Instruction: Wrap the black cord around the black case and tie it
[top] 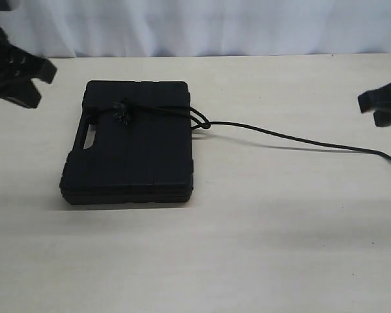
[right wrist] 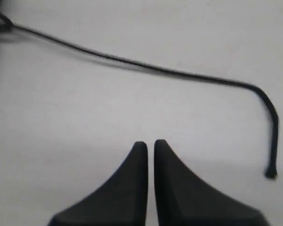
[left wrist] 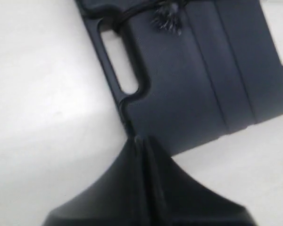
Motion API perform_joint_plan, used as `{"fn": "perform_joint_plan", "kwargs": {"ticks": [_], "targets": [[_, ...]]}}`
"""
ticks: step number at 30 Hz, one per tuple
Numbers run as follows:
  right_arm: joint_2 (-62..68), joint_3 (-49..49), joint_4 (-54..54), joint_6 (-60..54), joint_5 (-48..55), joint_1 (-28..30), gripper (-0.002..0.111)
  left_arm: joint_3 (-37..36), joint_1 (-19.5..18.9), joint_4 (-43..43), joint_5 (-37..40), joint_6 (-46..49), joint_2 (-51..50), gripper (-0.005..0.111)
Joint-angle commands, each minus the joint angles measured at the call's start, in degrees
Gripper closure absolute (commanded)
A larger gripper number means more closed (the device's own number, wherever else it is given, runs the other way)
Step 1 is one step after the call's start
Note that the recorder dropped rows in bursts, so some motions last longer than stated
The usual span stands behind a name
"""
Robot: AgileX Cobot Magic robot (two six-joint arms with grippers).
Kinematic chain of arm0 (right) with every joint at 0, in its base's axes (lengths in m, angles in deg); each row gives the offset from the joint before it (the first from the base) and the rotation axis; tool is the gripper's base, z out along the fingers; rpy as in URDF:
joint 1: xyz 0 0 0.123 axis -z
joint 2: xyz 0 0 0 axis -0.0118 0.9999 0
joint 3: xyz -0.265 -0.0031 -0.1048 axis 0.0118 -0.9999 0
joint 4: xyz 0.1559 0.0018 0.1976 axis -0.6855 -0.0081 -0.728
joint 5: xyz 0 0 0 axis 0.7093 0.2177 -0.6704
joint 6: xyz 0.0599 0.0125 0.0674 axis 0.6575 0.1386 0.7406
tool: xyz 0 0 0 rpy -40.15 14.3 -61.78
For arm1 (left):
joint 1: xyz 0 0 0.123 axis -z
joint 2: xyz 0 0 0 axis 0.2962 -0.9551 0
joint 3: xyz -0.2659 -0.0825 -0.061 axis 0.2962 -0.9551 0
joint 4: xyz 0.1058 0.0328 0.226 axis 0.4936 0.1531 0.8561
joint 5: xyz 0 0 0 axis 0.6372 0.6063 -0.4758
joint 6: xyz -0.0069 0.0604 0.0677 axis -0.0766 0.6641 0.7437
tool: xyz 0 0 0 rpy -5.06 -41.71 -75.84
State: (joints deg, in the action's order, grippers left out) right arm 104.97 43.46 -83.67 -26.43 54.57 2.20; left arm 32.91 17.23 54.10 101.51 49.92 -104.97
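The black case (top: 130, 153) lies flat on the pale table, handle slot (top: 89, 135) toward the left. The black cord (top: 293, 139) runs across the case's far end, where a knotted frayed tuft (top: 122, 115) sits on the lid. It makes a small loop (top: 202, 122) at the case's right edge, then trails right across the table. My left gripper (top: 49, 70) hangs shut at the far left, apart from the case and holding nothing. In the left wrist view the case (left wrist: 207, 70) and tuft (left wrist: 167, 19) lie beyond its tips (left wrist: 139, 140). My right gripper (right wrist: 150, 145) is shut and empty, short of the cord (right wrist: 155, 68).
A white curtain (top: 202, 26) runs behind the table's far edge. The cord's free end (right wrist: 271, 174) curls on the bare tabletop near the right arm (top: 384, 104).
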Motion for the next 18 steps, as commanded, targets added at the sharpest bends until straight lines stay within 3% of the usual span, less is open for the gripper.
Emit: {"fn": "perform_joint_plan", "kwargs": {"ticks": [1,6,12,15,18], "targets": [[-4.99,-1.06,17.65,16.19,10.11,-7.74,0.104,-9.20,0.05,2.77,-1.24,-3.02,13.53,0.107],[-16.56,-7.89,19.29,17.17,6.86,-12.17,0.104,-19.12,0.05,-0.92,-9.51,-0.24,29.81,0.107],[-35.73,-17.99,18.27,18.04,-7.28,-15.16,0.104,-30.76,5.37,-13.48,-22.60,19.01,49.22,0.107],[-44.07,-24.12,21.45,18.04,-20.72,-15.62,0.104,-36.26,6.77,-16.20,-32.89,26.51,56.13,0.107],[-49.29,-31.60,33.40,18.04,-36.90,-15.62,0.104,-41.56,6.77,-16.77,-44.58,28.80,58.18,0.107]]}}
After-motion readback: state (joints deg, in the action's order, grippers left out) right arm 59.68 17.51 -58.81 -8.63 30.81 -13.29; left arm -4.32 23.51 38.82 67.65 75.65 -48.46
